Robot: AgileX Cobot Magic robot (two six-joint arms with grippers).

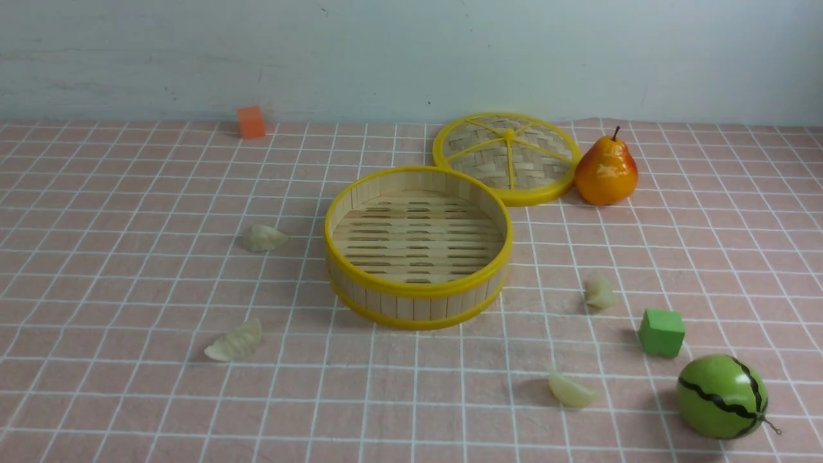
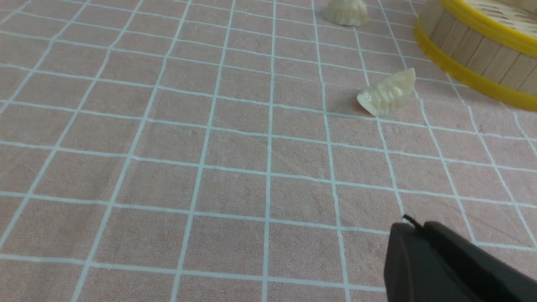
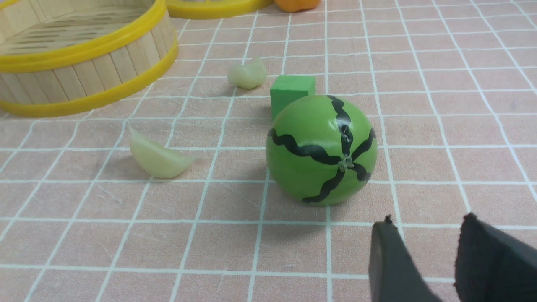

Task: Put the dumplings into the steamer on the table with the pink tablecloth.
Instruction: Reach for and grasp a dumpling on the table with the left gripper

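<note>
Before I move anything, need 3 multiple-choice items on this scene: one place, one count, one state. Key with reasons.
1. Where is the pear?
A) inside the steamer
B) beside the woven lid
C) on the watermelon

2. How many dumplings lie on the cloth?
A) two
B) three
C) four

3. What state is the steamer in?
A) uncovered and empty
B) covered by its lid
C) holding one dumpling

1 B: the pear sits at the right edge of the woven lid.
2 C: two dumplings lie left of the steamer, two dumplings right.
3 A: its slatted floor shows bare, lid off behind it.
</note>
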